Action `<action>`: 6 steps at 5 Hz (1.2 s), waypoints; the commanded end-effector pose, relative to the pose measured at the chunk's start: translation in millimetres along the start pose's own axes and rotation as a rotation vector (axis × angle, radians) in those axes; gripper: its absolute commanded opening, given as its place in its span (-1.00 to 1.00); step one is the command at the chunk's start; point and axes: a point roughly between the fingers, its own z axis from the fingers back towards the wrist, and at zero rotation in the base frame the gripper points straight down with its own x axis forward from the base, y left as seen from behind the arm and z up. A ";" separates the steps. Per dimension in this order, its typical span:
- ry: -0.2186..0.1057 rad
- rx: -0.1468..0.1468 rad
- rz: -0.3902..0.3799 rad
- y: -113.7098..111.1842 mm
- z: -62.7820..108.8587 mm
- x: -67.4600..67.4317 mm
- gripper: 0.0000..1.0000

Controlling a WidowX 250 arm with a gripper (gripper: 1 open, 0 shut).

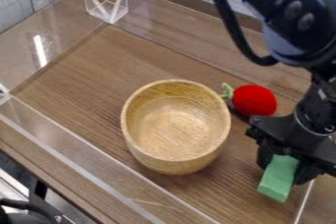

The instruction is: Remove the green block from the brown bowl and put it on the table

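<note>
Now at the placing step: gripper (pixel 290 162) points straight down, right of the bowl (pixel 176 125), jaws clamped on the upper end of the green block (pixel 278 180). Block is out of the bowl, standing on end, its lower end at or very near the table (pixel 92 76); contact cannot be confirmed from this view. Bowl sits empty, upright, apart from the block. Judged nearly done: what remains is to seat the block, part the jaws and lift clear. Care needed, since a block released on end may topple toward the bowl or the acrylic wall (pixel 53 159) close by at the near right edge. Red toy (pixel 252 98) lies just right of the bowl, behind the gripper, not touching the block. Surface is dark wood grain, flat, fenced by low clear walls; a small clear stand (pixel 106 4) sits far behind the bowl, upper left.
</note>
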 end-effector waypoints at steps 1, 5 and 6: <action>-0.020 0.003 0.054 6.1 3.8 10.0 -1.00; -0.036 -0.061 0.081 12.3 25.8 23.6 1.00; -0.057 -0.100 0.132 13.1 50.1 35.6 1.00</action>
